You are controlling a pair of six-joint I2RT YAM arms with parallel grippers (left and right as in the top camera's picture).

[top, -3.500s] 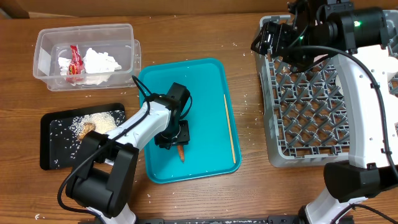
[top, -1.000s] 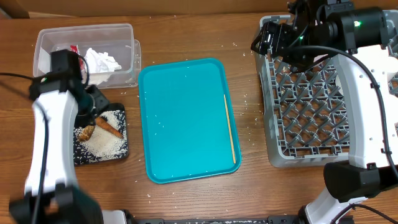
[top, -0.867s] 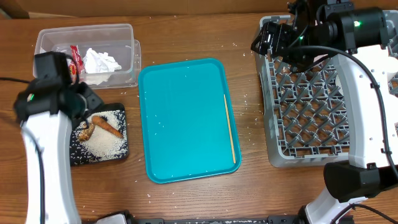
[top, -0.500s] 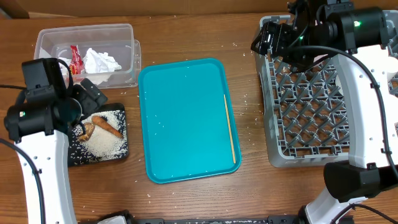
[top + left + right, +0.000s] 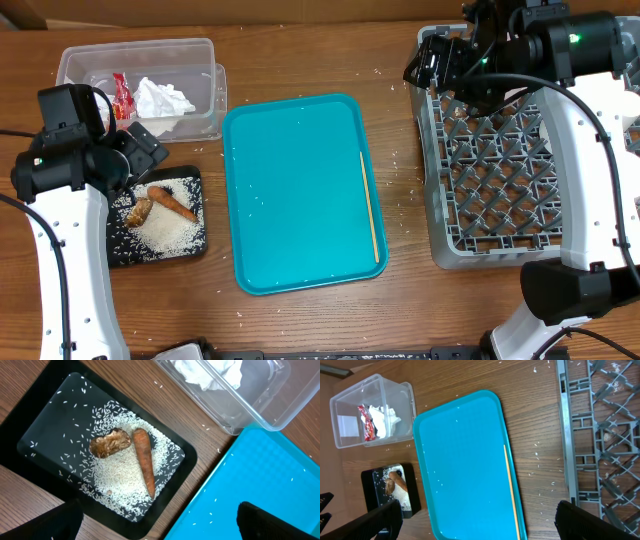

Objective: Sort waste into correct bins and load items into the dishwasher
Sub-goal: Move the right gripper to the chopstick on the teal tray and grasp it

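Left gripper (image 5: 160, 527) hovers wide open, empty, over the black tray (image 5: 45, 415) holding carrot (image 5: 144, 462) and rice (image 5: 117, 480) as food waste; right gripper (image 5: 430, 68) hangs open, empty, above the dish rack (image 5: 500, 170).

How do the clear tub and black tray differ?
The clear tub is deep and see-through; the black tray is shallow and opaque. The tub holds the napkin and red wrapper; the tray holds rice, carrot and brown lump. Both are rectangular, left of the teal tray.
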